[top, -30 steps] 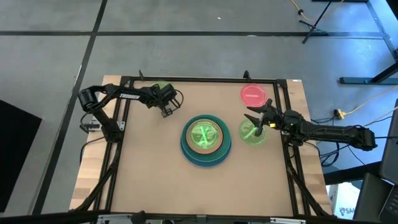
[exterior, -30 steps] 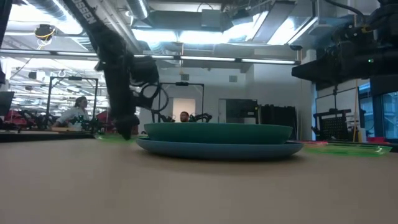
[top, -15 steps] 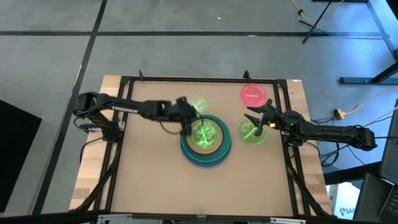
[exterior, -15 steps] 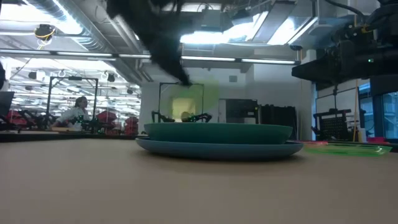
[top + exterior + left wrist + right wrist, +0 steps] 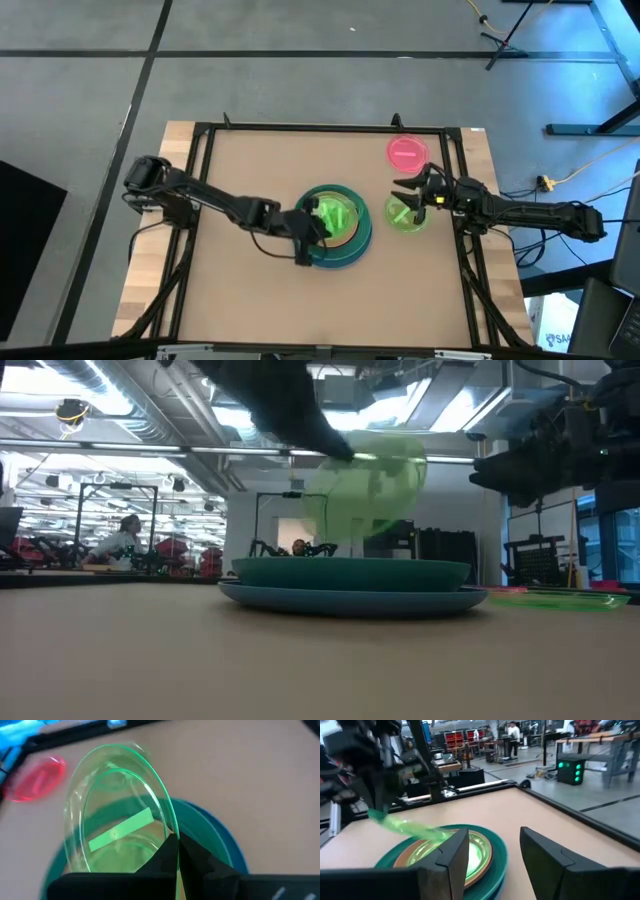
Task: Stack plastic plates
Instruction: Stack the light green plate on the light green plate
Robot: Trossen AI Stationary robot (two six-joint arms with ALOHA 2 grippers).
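Observation:
A stack of plates [image 5: 332,240] sits mid-table: a blue one lowest, then teal, peach and a translucent green one. My left gripper [image 5: 318,222] is shut on another small translucent green plate [image 5: 337,212] above the stack [image 5: 350,575]. My right gripper [image 5: 405,193] hovers open over the far rim of a third green plate [image 5: 406,217], which lies flat on the table right of the stack. A pink-red plate [image 5: 407,152] lies flat near the far right corner. No black plate shows. My left gripper [image 5: 177,845] pinches the green plate's rim [image 5: 169,831] between its two fingers, one finger [image 5: 162,857] on each face of the plate. It comes slanting down from the table's far left. The plate [image 5: 370,485] is lifted clear and steeply tilted above the stack.
A black frame [image 5: 320,128] runs around the table's far edge and both sides. Bare tabletop lies left of and in front of the stack [image 5: 240,290]. In the right wrist view the left arm [image 5: 385,770] stands beyond the stack. People show far off in the room [image 5: 125,540].
My left gripper has swung from the table's far left toward the near right, carrying the green plate, and now stands over the stack. The plate has gone from near the far left corner to lifted and tilted above the stack's middle.

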